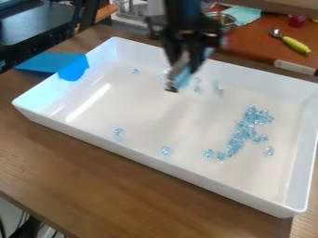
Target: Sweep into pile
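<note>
The gripper (pixel 183 69) hangs blurred over the back middle of a white tray (pixel 168 169). At its lower end is a light bluish-grey piece (pixel 179 78) with a dark tip; whether it is held cannot be made out. Clear blue beads (pixel 239 135) form an uneven band in the tray's right part, away from the gripper. One bead (pixel 269 151) lies just right of the band. Single beads lie near the front wall (pixel 166 150), farther left (pixel 119 132) and at the back left (pixel 135 71). Several more beads (pixel 197 88) are close around the gripper.
The tray's raised walls surround the beads on a brown wooden table (pixel 124 190). Blue tape (pixel 73 67) covers part of the left rim. Behind the tray, a yellow-green-handled utensil (pixel 295 44) and a teal cloth (pixel 242 15) lie on a reddish-brown surface.
</note>
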Action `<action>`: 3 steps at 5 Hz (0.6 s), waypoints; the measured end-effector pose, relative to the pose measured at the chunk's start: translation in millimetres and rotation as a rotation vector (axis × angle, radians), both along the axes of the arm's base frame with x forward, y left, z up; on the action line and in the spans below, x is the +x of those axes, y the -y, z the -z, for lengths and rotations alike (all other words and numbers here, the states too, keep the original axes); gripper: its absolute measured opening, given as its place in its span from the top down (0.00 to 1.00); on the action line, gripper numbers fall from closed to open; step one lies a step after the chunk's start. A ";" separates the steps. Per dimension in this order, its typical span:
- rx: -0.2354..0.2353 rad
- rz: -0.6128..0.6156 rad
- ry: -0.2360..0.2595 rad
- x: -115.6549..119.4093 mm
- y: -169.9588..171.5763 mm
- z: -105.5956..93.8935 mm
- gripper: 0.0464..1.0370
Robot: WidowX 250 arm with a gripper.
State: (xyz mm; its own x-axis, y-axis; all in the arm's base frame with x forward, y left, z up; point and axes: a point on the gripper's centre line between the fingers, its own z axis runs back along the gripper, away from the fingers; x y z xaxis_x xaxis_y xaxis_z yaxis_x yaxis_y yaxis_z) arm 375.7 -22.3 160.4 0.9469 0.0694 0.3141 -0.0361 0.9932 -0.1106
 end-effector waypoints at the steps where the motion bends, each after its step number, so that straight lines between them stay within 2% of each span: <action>1: -0.014 -0.038 0.001 -1.8 -47.6 -0.2 0.68; 2: 0.035 -0.076 0.002 -2.5 -93.5 9.3 0.68; 3: 0.087 -0.108 -0.035 -2.6 -121.3 27.4 0.68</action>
